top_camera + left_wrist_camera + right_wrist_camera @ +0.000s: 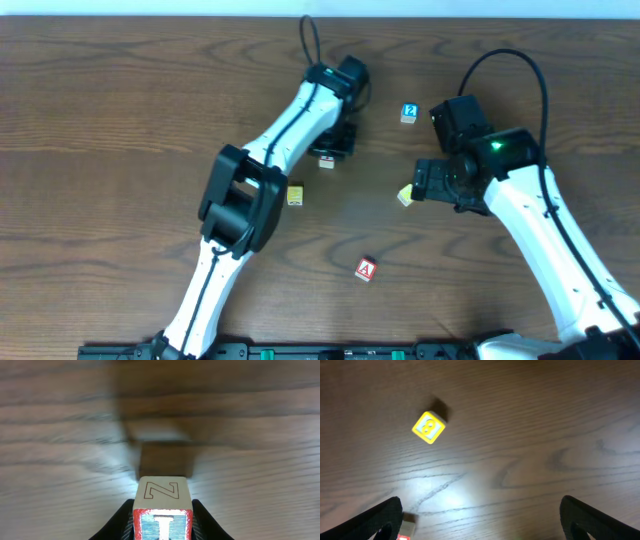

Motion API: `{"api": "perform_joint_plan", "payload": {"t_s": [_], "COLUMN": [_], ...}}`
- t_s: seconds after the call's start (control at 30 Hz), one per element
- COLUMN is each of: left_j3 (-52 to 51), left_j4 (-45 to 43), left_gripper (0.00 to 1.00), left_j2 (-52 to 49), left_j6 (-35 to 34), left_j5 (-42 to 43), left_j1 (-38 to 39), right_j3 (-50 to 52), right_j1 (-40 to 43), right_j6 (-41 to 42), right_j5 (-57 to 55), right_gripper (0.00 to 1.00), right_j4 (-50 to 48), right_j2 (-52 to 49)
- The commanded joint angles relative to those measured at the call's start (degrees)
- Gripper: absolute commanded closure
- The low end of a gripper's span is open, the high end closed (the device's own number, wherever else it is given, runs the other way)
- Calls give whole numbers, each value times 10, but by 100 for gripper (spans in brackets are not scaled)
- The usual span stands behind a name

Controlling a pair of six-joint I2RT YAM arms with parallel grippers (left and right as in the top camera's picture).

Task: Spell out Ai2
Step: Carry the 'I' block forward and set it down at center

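Letter block [161, 491], gripped in left hand [162, 516]

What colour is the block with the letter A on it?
The A block is red, clearest in the overhead view.

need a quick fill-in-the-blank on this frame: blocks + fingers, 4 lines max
1. The held block, clamped between the left fingers, shows an outlined letter ___ on its top face.
2. In the overhead view, the A block is ___ in colour.
3. The 2 block is ___ in colour.
4. The right fingers are ___, with nothing between them.

Missing words: Z; red; blue; open
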State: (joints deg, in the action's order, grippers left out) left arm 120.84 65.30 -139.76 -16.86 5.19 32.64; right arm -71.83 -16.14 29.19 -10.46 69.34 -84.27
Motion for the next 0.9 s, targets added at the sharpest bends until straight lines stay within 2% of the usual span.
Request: {"api": "perform_joint_plan", "payload": {"t_s": [0.0,0.13,0.43,0.67,0.87], "left_j3": [-3,-3,-3,-4,-4], "left_j4": [-15,-30,-32,-21,-10], "left_gripper": [83,81,85,82,77], "left_j2": [-6,-6,-6,-6,-6], "left_j6": [-2,-24,-50,-83,-85], "left_j5": [-39,-71,-82,-87,-74], "left_j1": [23,26,18,18,18], "right_j3": [-6,-6,-6,-6,-6], "right_j1": [7,7,7,7,7], "right_j6": [7,5,3,3,3], "right_j5": [-16,-16,-15,-15,-15], "right_gripper": [1,1,1,1,1], "right_j4": [5,10,12,14,17], "right_j2": [7,7,7,7,7]}}
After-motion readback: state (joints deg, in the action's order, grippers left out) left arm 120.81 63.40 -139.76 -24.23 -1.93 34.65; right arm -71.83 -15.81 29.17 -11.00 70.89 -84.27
